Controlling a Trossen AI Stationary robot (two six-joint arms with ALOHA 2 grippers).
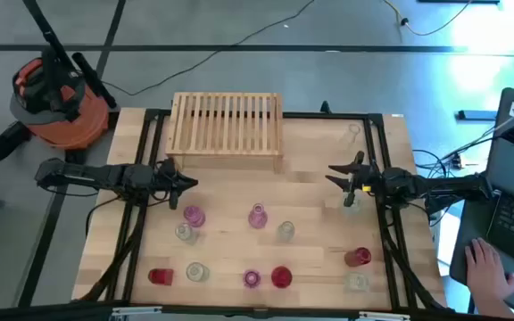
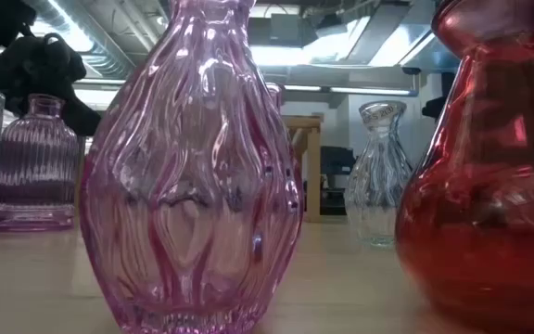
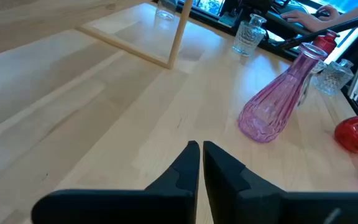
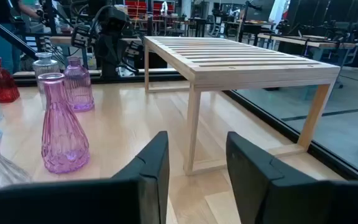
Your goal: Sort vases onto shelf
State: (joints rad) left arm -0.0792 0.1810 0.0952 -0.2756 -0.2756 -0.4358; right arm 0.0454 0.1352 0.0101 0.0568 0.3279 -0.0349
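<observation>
The small glass vases, clear, pink and red, are scattered on the worktop; none is seen on the light slatted-wood shelf. The left pincer is pressed together, the right pincer spread, both empty. Fragile, slippery glass is judged; a neck grip is advised.

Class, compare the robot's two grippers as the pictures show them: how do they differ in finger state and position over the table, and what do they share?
The left gripper has its fingers shut; the right gripper has its fingers apart. The left gripper hovers near the shelf's left front corner; the right gripper is off the shelf's right front corner, on the table's right side. Shared: both are dark, two-fingered, empty, and point inward toward each other.
</observation>
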